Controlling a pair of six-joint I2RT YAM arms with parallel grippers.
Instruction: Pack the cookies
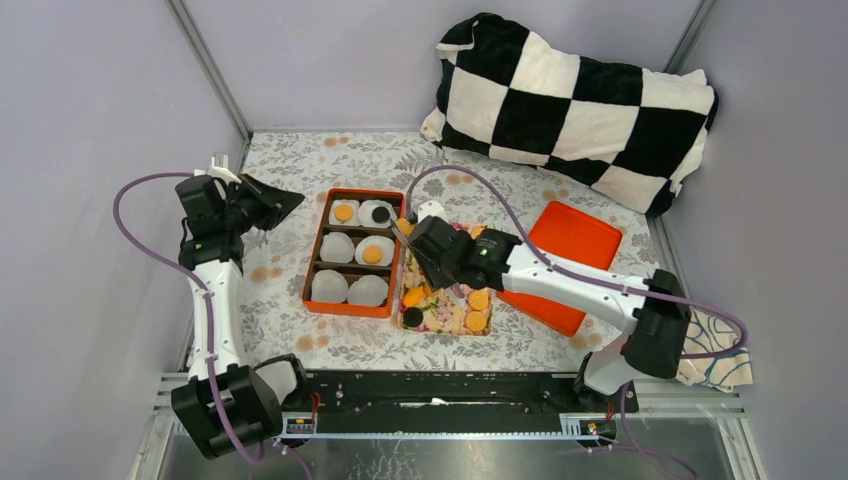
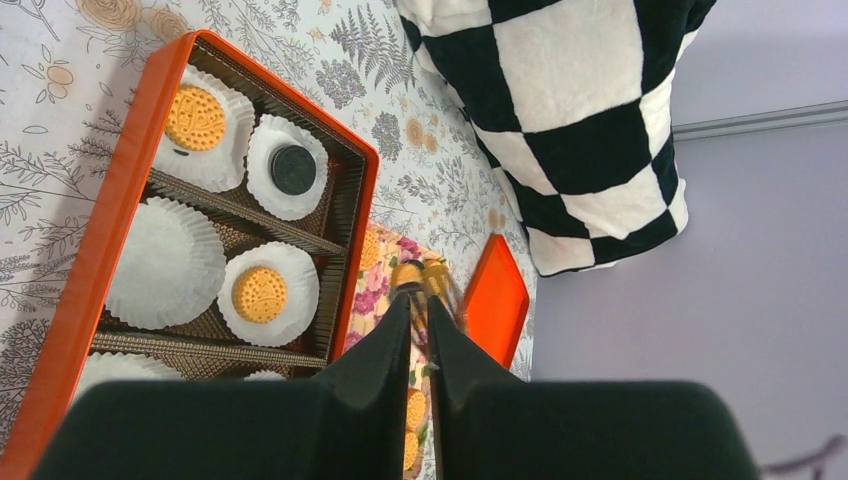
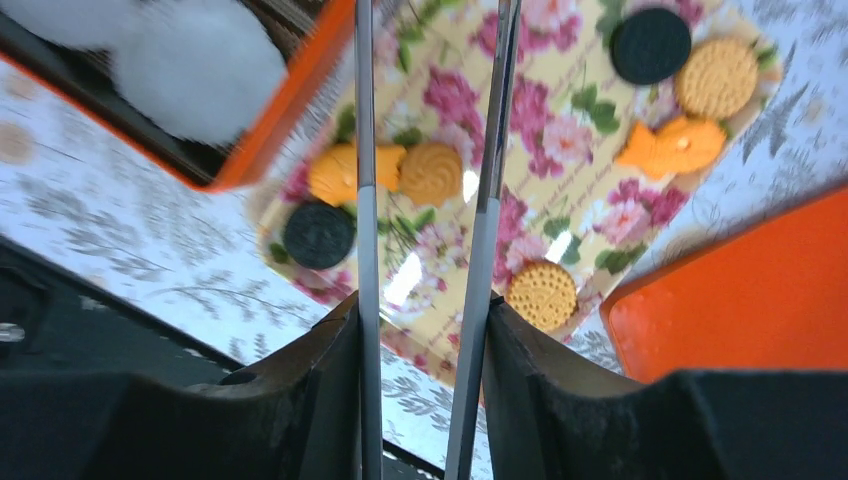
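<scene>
Golden and black cookies lie on the floral tray [image 1: 445,312], among them a golden one [image 1: 478,299] and a black one [image 1: 411,317]. In the right wrist view they show as golden [image 3: 541,294] and black [image 3: 318,235]. My right gripper [image 1: 428,248] [image 3: 425,310] is shut on metal tongs [image 3: 366,200], held over the tray. The tong tips [image 1: 401,228] sit by the orange box's right wall, with something golden at them. The orange box [image 1: 313,262] holds white paper cups. Three cups carry cookies: golden [image 2: 195,117], black [image 2: 292,170] and golden [image 2: 259,294]. My left gripper [image 1: 285,203] [image 2: 418,300] is shut and empty, left of the box.
An orange lid [image 1: 565,262] lies right of the tray. A black-and-white checkered pillow [image 1: 575,105] fills the back right. A patterned cloth [image 1: 715,350] lies by the right arm's base. Walls close in the left, back and right.
</scene>
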